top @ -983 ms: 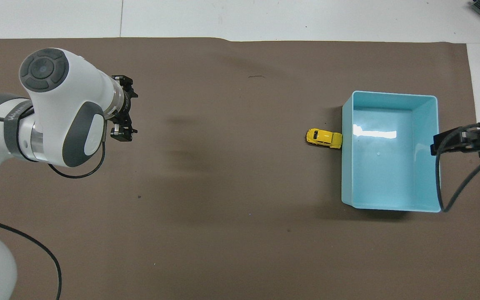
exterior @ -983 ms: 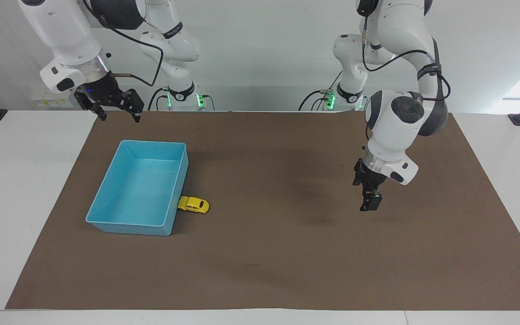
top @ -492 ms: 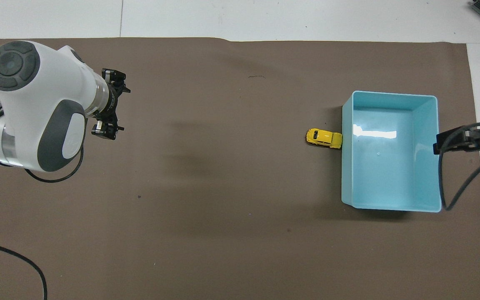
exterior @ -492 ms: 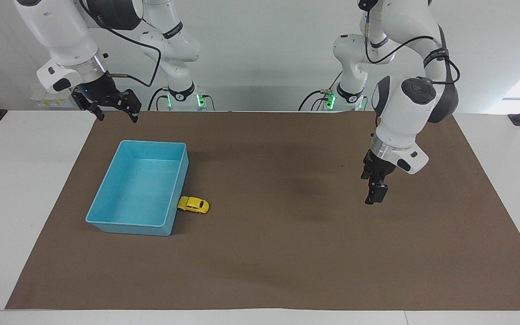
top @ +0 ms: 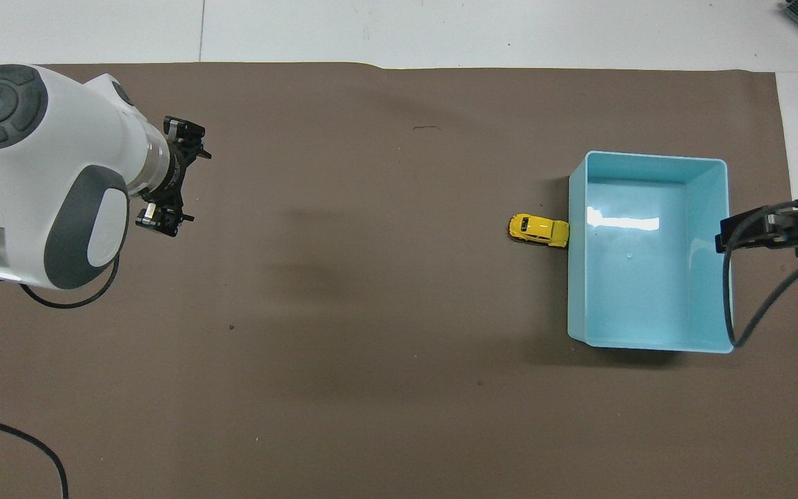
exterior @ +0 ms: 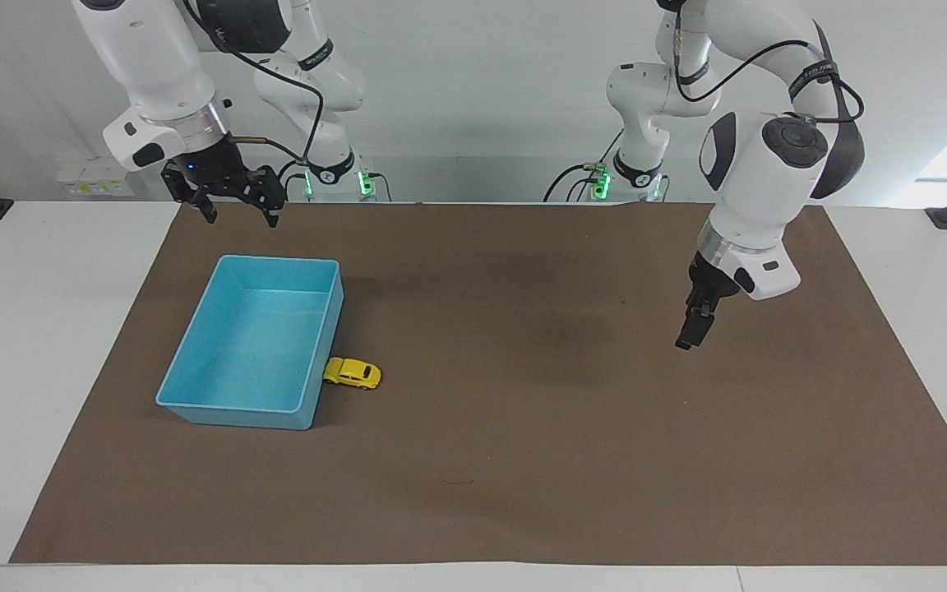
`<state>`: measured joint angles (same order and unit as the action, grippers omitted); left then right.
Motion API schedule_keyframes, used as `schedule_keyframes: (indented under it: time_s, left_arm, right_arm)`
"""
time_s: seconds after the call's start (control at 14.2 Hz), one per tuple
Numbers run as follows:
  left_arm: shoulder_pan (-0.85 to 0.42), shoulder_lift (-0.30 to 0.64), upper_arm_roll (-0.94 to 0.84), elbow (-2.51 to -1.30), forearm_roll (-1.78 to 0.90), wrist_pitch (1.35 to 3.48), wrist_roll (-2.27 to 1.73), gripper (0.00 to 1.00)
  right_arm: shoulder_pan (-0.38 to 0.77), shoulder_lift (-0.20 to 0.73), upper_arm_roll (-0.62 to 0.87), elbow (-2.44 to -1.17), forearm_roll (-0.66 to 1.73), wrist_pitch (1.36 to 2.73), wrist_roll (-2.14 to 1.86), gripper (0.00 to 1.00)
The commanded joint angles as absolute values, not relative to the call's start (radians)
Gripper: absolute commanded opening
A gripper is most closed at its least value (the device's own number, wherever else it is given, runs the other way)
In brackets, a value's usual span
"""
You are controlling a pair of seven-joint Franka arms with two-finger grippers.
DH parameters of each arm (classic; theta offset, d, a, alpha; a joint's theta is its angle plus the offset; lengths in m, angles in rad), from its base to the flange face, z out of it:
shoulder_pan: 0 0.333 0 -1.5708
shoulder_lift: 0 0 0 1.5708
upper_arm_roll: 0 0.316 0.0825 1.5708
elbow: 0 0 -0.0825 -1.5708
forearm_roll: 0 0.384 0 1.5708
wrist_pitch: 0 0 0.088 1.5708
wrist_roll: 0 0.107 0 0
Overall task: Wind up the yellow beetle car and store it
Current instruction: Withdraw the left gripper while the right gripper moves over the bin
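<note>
A light-blue bin (exterior: 194, 402) sits on the brown mat (exterior: 523, 460).

No legible text anywhere.

Right gripper (top: 752, 234) partly cut off by overhead view's edge, yellow beetle car (exterior: 352, 373) wind-up part too small to tell

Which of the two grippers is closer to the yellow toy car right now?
The right gripper, raised by the light-blue bin; the yellow beetle car touches that bin's side.
</note>
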<state>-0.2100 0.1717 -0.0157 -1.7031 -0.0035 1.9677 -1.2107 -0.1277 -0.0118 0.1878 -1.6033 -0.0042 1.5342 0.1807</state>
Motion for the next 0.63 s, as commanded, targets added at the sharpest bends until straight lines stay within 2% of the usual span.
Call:
schedule_keyframes:
  time_s: [0.0,0.21,0.56]
  left_arm:
    - [-0.180,0.132,-0.025,-1.721,0.000,1.948,-1.022,1.00]
    - [-0.158,0.126,-0.025,-1.721,-0.002,1.948,-0.801,1.00]
    - [-0.133,0.117,-0.018,-1.721,-0.002,1.928,-0.507,1.00]
  right_arm:
    - [-0.101,0.015,0.192,-1.582,0.002,1.543,0.257,1.00]
    - [-0.083,0.025,0.192,-1.585,-0.003,1.594,0.400,1.00]
    - [-0.043,0.064,0.196,-1.580,0.002,1.605,0.589,1.00]
